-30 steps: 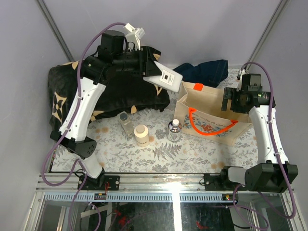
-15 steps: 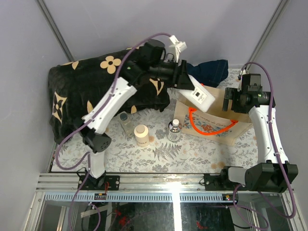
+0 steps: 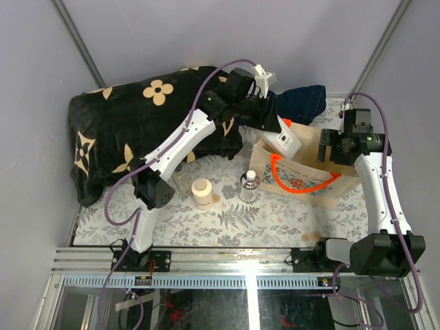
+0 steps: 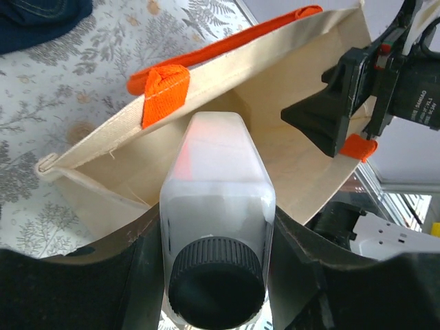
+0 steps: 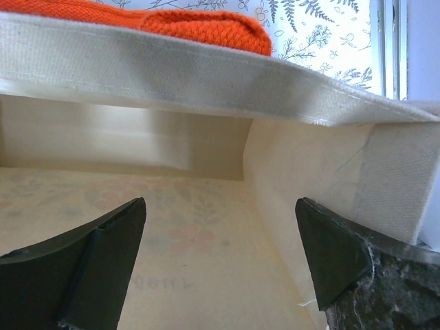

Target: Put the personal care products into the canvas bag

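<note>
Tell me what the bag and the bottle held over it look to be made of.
Canvas bag: woven beige cloth with a matte finish, likely canvas; the weave and a stitched seam show. Its handles: orange webbing, coarsely woven. White bottle: smooth, translucent and slightly glossy, plastic by the look. Its dark cap is ribbed, probably hard plastic.

Grey walls (image 3: 206,34) enclose a fern-print tabletop (image 3: 234,220) edged by aluminium rail (image 3: 240,260)
</note>
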`<state>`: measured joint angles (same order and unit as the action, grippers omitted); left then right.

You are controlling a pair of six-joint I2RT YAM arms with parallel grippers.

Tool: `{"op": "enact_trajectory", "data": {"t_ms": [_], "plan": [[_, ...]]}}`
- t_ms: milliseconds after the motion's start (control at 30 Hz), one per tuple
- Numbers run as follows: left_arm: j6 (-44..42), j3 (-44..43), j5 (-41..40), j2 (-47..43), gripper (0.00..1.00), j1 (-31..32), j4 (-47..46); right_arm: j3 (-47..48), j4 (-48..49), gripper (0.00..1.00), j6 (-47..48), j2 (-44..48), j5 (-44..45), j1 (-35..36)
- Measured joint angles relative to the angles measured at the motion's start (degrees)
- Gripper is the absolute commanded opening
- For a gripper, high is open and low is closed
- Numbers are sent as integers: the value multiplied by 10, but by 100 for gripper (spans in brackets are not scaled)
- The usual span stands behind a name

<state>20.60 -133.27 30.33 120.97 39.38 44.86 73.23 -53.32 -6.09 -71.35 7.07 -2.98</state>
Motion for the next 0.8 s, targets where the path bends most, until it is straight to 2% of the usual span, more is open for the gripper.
{"op": "enact_trajectory", "data": {"t_ms": [233, 367, 533, 800], "plan": [[-24, -67, -75, 10, 0, 16, 52, -4, 1, 97, 0, 0, 0, 0], [-30, -72, -107, 11, 0, 27, 72, -9, 1, 97, 0, 0, 0, 0], [-33, -74, -124, 23, 0, 41, 92, -15, 1, 97, 0, 0, 0, 0], [-34, -75, -124, 37, 0, 74, 74, -24, 5, 97, 0, 1, -5, 0]]}}
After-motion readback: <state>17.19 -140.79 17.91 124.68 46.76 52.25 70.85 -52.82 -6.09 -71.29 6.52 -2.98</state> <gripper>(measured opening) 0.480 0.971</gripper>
